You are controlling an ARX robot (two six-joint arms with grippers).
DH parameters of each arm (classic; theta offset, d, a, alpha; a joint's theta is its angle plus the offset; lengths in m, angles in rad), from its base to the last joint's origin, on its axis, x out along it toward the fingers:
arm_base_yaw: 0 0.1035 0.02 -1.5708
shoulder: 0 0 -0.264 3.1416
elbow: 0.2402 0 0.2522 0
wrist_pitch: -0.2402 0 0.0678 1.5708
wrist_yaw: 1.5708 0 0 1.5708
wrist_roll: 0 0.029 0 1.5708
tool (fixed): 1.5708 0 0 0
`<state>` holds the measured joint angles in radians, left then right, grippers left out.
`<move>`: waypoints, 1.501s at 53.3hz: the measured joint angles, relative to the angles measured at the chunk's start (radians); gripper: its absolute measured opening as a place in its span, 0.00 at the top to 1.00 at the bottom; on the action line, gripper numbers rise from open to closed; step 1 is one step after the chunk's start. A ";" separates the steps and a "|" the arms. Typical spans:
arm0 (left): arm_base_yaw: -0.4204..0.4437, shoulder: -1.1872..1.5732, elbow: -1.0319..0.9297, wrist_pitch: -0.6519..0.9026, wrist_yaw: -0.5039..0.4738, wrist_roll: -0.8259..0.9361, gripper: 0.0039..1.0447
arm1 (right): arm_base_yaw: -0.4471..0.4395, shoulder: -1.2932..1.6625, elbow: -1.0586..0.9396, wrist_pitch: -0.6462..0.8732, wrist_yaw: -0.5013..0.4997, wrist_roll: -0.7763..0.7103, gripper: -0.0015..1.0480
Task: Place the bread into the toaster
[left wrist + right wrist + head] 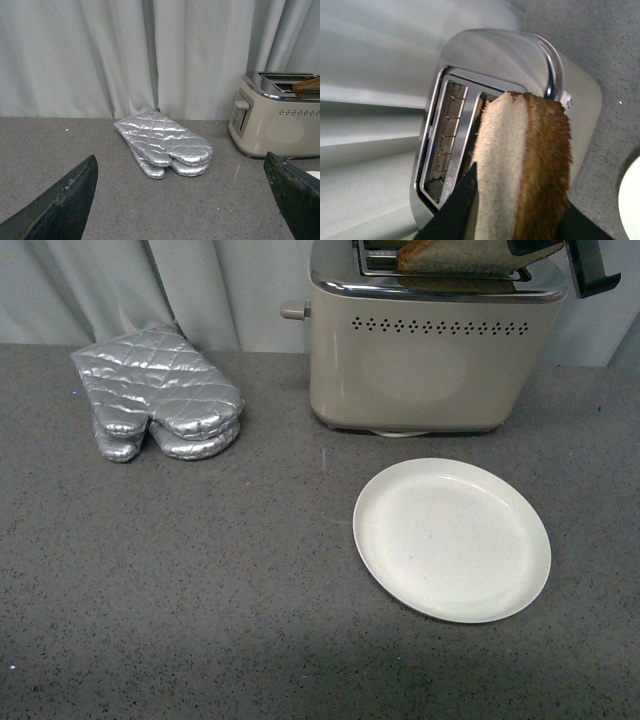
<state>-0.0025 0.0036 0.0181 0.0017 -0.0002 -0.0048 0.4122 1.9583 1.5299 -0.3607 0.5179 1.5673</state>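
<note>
A grey speckled countertop [200, 590] fills most of the front view, with pale curtains [150, 285] along the top. The beige toaster [420, 365] stands in the upper right of that frame, chrome top, a row of vent holes across its face, a lever knob [293, 310] on its left end. Below it, lower right of centre, lies an empty cream plate [452, 538], just apart from the toaster's base. A pair of silver quilted oven mitts [160, 390] lies stacked in the upper left.

The slice of bread [455, 255] sits at the top edge of the front view, lying low over the toaster's chrome top; the right wrist view shows it edge-on over the slots [447, 135], not down inside either. The right gripper [515, 215] is clamped on the bread, a dark finger pressed to each face. The left gripper [185, 200] hangs above the counter with its jaws spread wide, nothing between them, facing the mitts.
</note>
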 joint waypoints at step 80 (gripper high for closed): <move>0.000 0.000 0.000 0.000 0.000 0.000 0.06 | -0.243 -1.016 -1.238 0.996 -0.353 -1.563 0.67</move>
<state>-0.0025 0.0036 0.0181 0.0013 -0.0002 -0.0048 0.1692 0.9421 0.2924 0.6353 0.1646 0.0040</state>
